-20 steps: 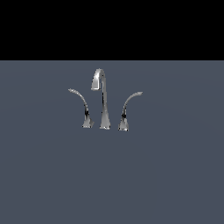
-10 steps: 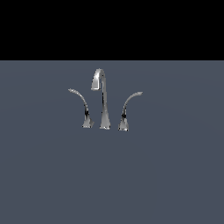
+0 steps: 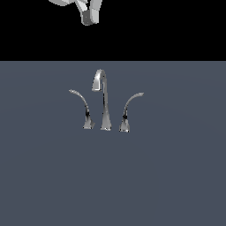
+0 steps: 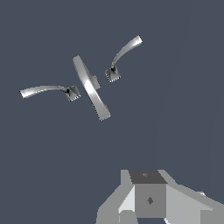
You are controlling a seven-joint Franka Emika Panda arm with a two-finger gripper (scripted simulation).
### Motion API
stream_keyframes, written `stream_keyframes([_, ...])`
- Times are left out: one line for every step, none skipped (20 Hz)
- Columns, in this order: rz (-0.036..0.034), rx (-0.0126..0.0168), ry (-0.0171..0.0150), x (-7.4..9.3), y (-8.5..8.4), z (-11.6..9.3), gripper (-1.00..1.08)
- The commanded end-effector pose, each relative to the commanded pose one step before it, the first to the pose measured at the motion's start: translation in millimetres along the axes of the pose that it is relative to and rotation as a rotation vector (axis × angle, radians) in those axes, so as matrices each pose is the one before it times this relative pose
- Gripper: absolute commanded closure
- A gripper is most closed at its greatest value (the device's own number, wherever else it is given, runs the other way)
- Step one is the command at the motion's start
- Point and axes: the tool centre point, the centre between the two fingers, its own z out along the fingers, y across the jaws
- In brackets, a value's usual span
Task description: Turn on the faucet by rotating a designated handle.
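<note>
The chrome faucet (image 3: 105, 106) stands on the grey floor, its tall hooked spout in the middle. The handle (image 3: 130, 108) is the lever arcing toward the exterior view's right. A mirror-image lever (image 3: 81, 108) arcs to the left. My gripper (image 3: 89, 18) hangs high above and in front of the set, far from any lever, and holds nothing. In the wrist view the spout (image 4: 90, 87) lies between two levers (image 4: 124, 52) (image 4: 43, 91); I cannot tell which of them is the handle. My gripper (image 4: 150, 194) shows there as one joined block, shut.
A flat grey surface (image 3: 176, 176) spreads around the faucet on every side. A black background fills the upper part of the exterior view.
My gripper has come into the top edge of the exterior view, where none showed before. The faucet and both levers stand as they did.
</note>
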Motion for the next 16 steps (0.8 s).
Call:
stream_keyframes([0.06677, 0.00302, -0.00042, 12.62, -7.6, 11.57, 1.08])
stream_keyframes([0.02611, 0.00091, -0.00023, 5.0, -3.01, 4.53, 1.08])
stream_keyframes([0.02614, 0.00089, -0.00022, 5.01, -3.01, 4.54, 1.08])
stream_keyframes([0.02618, 0.00088, -0.00021, 5.03, -3.01, 4.54, 1.08])
stream_keyframes([0.02622, 0.00087, -0.0002, 5.04, -3.01, 4.54, 1.08])
stream_keyframes([0.02627, 0.00085, -0.00018, 5.06, -3.01, 4.55, 1.08])
stream_keyframes([0.02633, 0.00084, -0.00017, 5.08, -3.01, 4.55, 1.08])
stream_keyframes([0.0264, 0.00082, -0.00015, 5.1, -3.01, 4.56, 1.08])
stream_keyframes([0.02648, 0.0008, -0.00014, 5.13, -3.02, 4.57, 1.08])
stream_keyframes([0.02659, 0.00079, -0.00012, 5.16, -3.02, 4.58, 1.08])
stream_keyframes([0.0267, 0.00077, -0.0001, 5.19, -3.03, 4.6, 1.08])
stream_keyframes([0.02684, 0.00075, -0.00008, 5.23, -3.04, 4.62, 1.08])
stream_keyframes([0.02699, 0.00073, -0.00006, 5.26, -3.06, 4.64, 1.08])
stream_keyframes([0.02718, 0.00072, -0.00003, 5.31, -3.07, 4.67, 1.08])
stream_keyframes([0.02739, 0.0007, -0.00001, 5.36, -3.09, 4.7, 1.08])
stream_keyframes([0.02762, 0.00069, 0.00001, 5.42, -3.11, 4.73, 1.08])
